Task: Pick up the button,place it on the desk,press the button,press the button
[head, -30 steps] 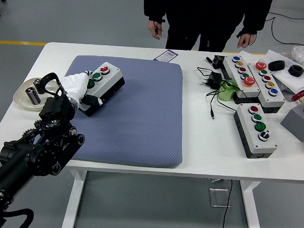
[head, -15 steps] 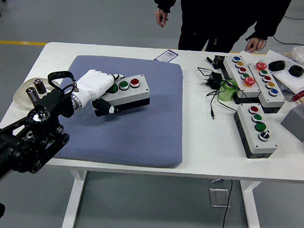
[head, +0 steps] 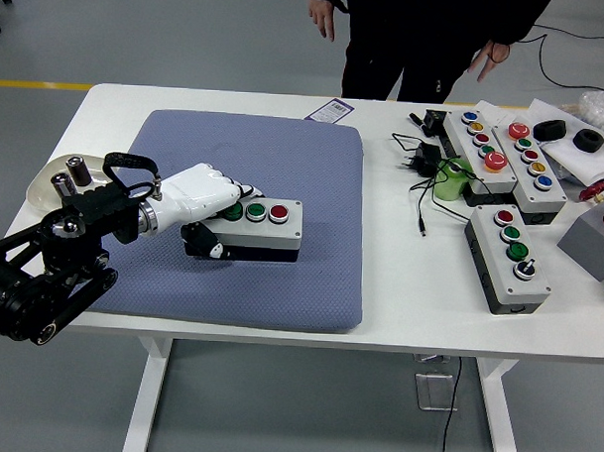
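You are working over a white tabletop [head: 408, 309] with a wide blue-grey pad [head: 284, 186] covering its left half, and the left hand [head: 199, 198] is carrying the button box [head: 260, 228] low over that pad. Judging by how things lie, the step in hand is the set-down: the box sits level, at or just above the pad surface, though you cannot tell from this view whether its base is already touching. Bring it down flat rather than on one edge, so it does not rock when pressed. Keep the three caps facing up and clear of your palm, and release only when the base is fully supported. The pad looks soft, so expect the box to sink a little under a press; push straight down on a cap, not sideways.

The fingers [head: 229, 189] are curled around the left end of the box, the upper ones lying over its top edge beside the green button [head: 256, 212], the thumb wrapped under the near side. They hold it firmly closed. The red button [head: 279, 212] lies at the free end, well clear of the grip. Your right hand is out of view.

A person [head: 428, 32] stands at the far side, hands off the table.
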`<state>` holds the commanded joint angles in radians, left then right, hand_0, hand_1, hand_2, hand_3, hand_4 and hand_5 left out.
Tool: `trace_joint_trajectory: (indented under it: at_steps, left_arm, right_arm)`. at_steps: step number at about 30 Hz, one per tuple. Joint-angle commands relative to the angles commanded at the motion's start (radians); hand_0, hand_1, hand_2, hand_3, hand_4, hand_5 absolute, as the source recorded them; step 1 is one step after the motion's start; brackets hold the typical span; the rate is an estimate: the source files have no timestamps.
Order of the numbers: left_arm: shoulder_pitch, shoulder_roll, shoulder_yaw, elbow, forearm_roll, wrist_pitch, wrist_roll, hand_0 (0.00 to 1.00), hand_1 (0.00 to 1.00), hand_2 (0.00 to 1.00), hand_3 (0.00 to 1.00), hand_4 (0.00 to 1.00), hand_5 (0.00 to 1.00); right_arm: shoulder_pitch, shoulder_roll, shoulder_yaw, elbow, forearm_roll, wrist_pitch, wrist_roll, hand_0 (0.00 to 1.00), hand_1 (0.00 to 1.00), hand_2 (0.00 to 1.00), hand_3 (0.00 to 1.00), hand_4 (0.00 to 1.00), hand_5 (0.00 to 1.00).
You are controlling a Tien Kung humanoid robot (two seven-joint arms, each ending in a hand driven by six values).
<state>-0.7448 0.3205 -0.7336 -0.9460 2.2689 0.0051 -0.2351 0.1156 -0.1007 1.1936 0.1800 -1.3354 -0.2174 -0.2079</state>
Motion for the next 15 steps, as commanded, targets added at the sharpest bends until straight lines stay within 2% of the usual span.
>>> trace_joint_trajectory:
  at_steps: [2,3,8,9,14,15]
  left_arm:
    - [0.005,0.000,-0.016,-0.001,0.000,-0.019,-0.003,0.285,0.350,0.346,0.633,0.843,0.002]
    - [0.006,0.000,-0.021,-0.002,0.000,-0.025,-0.005,0.531,0.647,0.791,0.986,0.944,0.163]
    - [0.002,0.005,-0.032,-0.005,0.000,-0.059,-0.006,0.531,0.647,0.791,0.986,0.944,0.163]
    - [0.002,0.006,-0.035,-0.006,0.000,-0.062,-0.006,0.772,0.852,0.992,0.998,0.998,0.306]
    - [0.012,0.010,-0.053,-0.019,0.000,-0.063,-0.004,0.772,0.852,0.992,0.998,0.998,0.306]
    - [0.015,0.010,-0.061,-0.025,-0.001,-0.063,-0.002,0.882,0.966,0.998,0.998,0.998,0.360]
  right_arm:
    - [0.001,0.001,0.000,0.000,0.001,0.000,0.000,0.744,0.686,0.706,0.576,0.180,0.112]
    - [0.001,0.001,-0.001,0.000,0.001,0.000,0.000,0.745,0.686,0.706,0.576,0.180,0.112]
    - [0.002,0.001,0.002,0.000,-0.005,0.002,0.000,0.745,0.686,0.706,0.576,0.180,0.112]
    - [0.002,0.001,0.001,0.000,-0.004,0.002,0.000,0.745,0.686,0.706,0.576,0.180,0.112]
    - [0.003,0.000,0.001,0.000,-0.002,0.003,0.000,0.745,0.686,0.706,0.576,0.180,0.112]
    - [0.003,0.001,0.001,0.000,-0.002,0.003,0.000,0.745,0.686,0.706,0.576,0.179,0.112]
